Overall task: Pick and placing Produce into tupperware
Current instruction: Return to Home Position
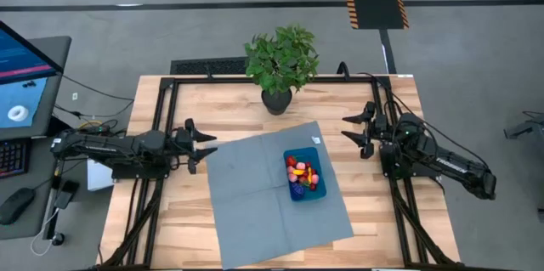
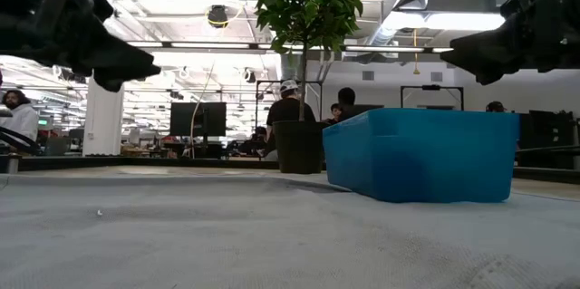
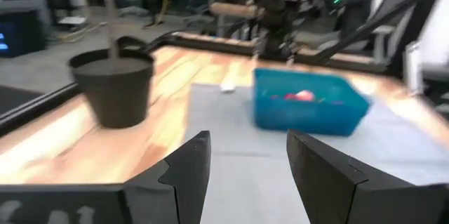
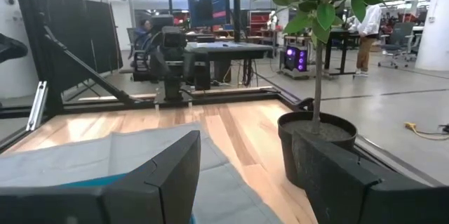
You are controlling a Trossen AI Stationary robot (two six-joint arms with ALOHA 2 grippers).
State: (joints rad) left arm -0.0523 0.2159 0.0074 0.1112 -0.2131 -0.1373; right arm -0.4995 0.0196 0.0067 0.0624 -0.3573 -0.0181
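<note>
The blue tupperware [image 1: 304, 174] stands on the grey-blue cloth mat [image 1: 255, 199], right of the mat's middle. Several tiny red, pink, yellow and purple produce pieces [image 1: 302, 172] lie inside it; pink and red ones [image 3: 303, 96] show over its rim in the left wrist view. In the low view only its blue wall [image 2: 426, 155] shows. My left gripper [image 1: 206, 149] hangs open above the mat's left edge, empty. My right gripper [image 1: 348, 129] hangs open above bare wood right of the mat, beyond the tupperware's far right corner, empty.
A potted green plant [image 1: 281, 65] stands at the table's far edge, its dark pot [image 3: 116, 83] between the two grippers. A small white tag [image 1: 315, 140] lies at the mat's far right corner. Bare wood [image 1: 374, 220] lies right of the mat. A monitor and mouse sit off the table's left.
</note>
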